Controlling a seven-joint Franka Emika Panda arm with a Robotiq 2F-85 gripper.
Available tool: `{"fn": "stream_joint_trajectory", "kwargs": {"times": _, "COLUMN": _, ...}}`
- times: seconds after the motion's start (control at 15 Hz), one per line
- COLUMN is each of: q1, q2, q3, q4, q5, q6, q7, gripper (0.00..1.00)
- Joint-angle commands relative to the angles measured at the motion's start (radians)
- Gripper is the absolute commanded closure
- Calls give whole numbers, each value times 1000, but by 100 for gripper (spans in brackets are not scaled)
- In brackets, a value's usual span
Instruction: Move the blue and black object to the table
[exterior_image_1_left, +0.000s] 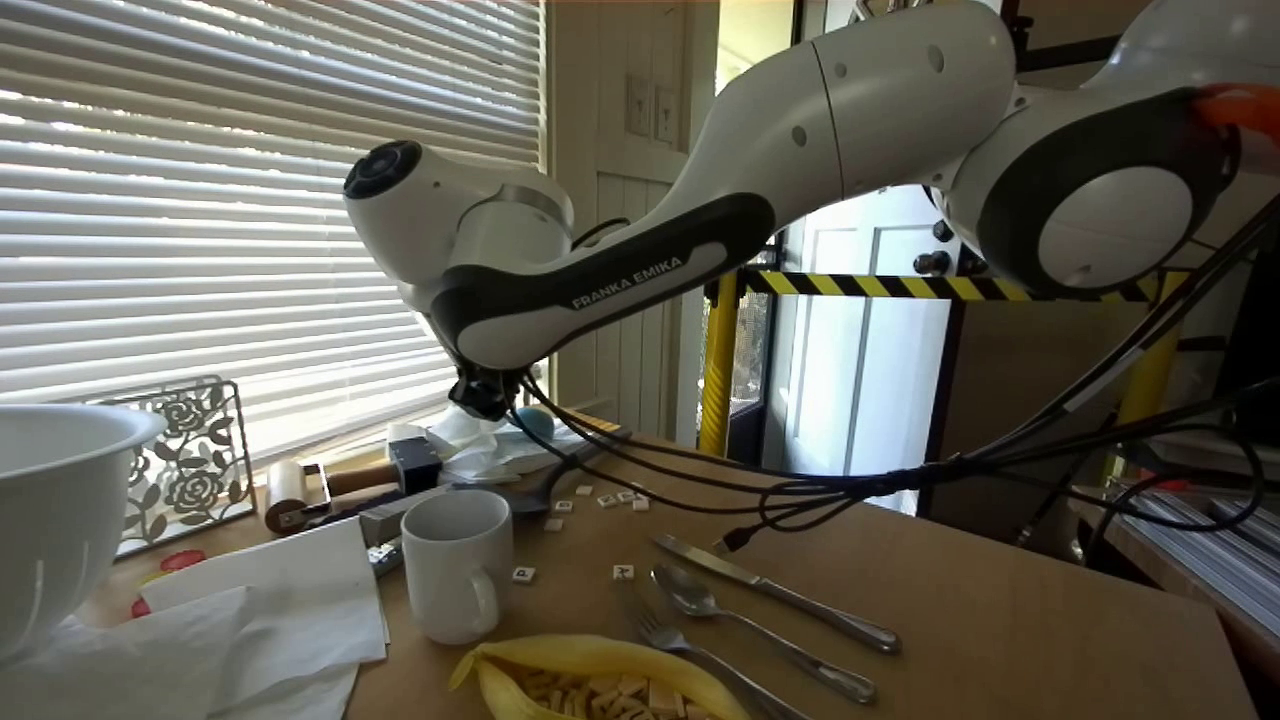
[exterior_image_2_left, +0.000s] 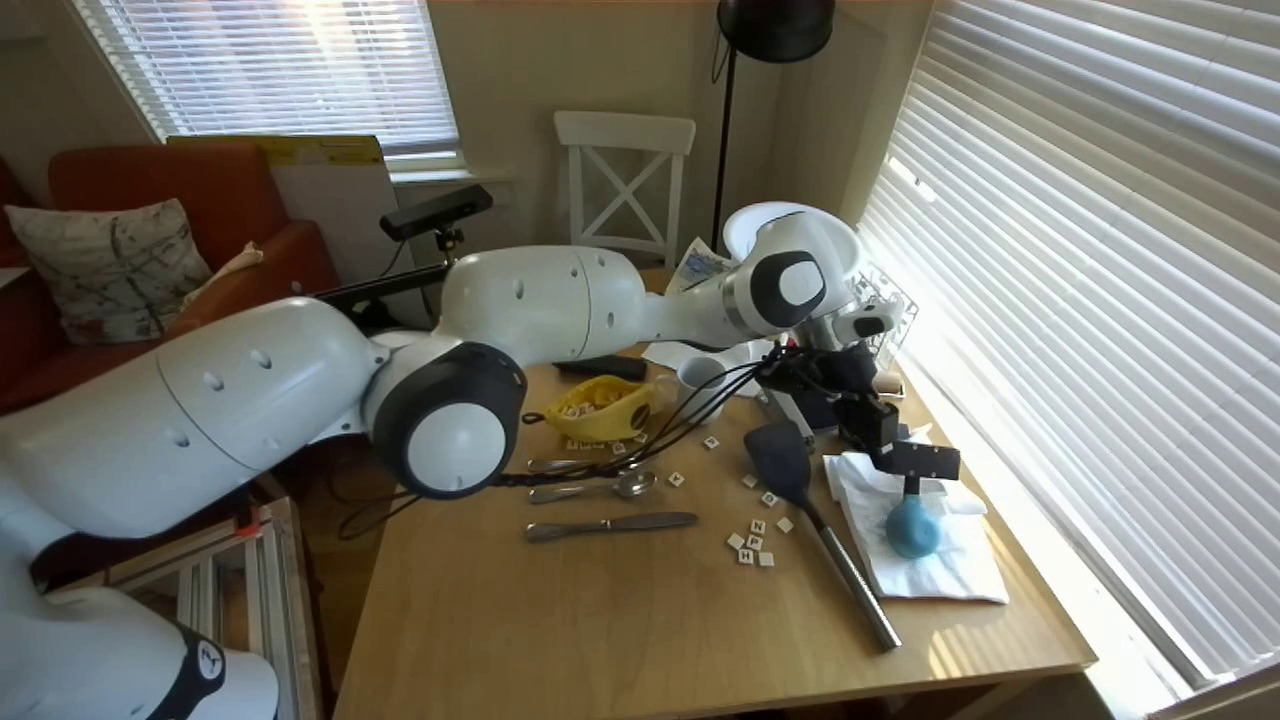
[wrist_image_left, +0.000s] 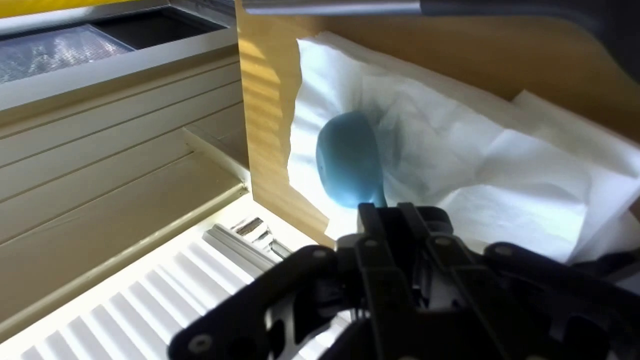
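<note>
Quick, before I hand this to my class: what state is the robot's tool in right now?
Tool: closed, holding the blue and black object.

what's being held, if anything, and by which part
Apparently the blue and black object, by its dark part, though that is hard to make out against the black end effector.

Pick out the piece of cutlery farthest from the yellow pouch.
The knife: both the spoon and the fork lie between it and the yellow pouch.
</note>
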Motion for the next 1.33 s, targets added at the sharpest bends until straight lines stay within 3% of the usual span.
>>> {"fn": "stream_joint_trajectory", "kwargs": {"times": 0.0, "q1": 2, "q2": -10, "q3": -11, "q4": 25, "q5": -4, "q6": 29, "q7": 67, "gripper": 97}}
{"fn": "stream_joint_trajectory", "kwargs": {"times": 0.07, "q1": -24, "q2": 66, "q3": -15, "q4": 173, "q5": 3, "q6": -29, "q7": 61, "gripper": 97}}
{"fn": "stream_joint_trajectory", "kwargs": {"times": 0.13, "q1": -20, "q2": 60, "q3": -26, "q4": 171, "q5": -6, "q6": -26, "q7": 80, "gripper": 97}}
{"fn": "stream_joint_trajectory", "kwargs": {"times": 0.2, "q1": 4, "q2": -8, "q3": -37, "q4": 56, "q5": -12, "q6": 20, "q7": 115, "gripper": 97}}
{"fn": "stream_joint_trajectory", "kwargs": {"times": 0.33, "q1": 6, "q2": -20, "q3": -28, "q4": 65, "q5": 9, "q6": -19, "q7": 136, "gripper": 97}}
{"fn": "stream_joint_trajectory", "kwargs": {"times": 0.93, "q1": 97, "q2": -110, "q3": 26, "q4": 66, "q5": 65, "q6": -506, "q7": 418, "gripper": 97}}
{"fn": "stream_joint_trajectory", "kwargs": {"times": 1.27, "q1": 105, "q2": -127, "q3": 88, "q4": 67, "q5": 129, "q6": -742, "q7": 614, "gripper": 97}}
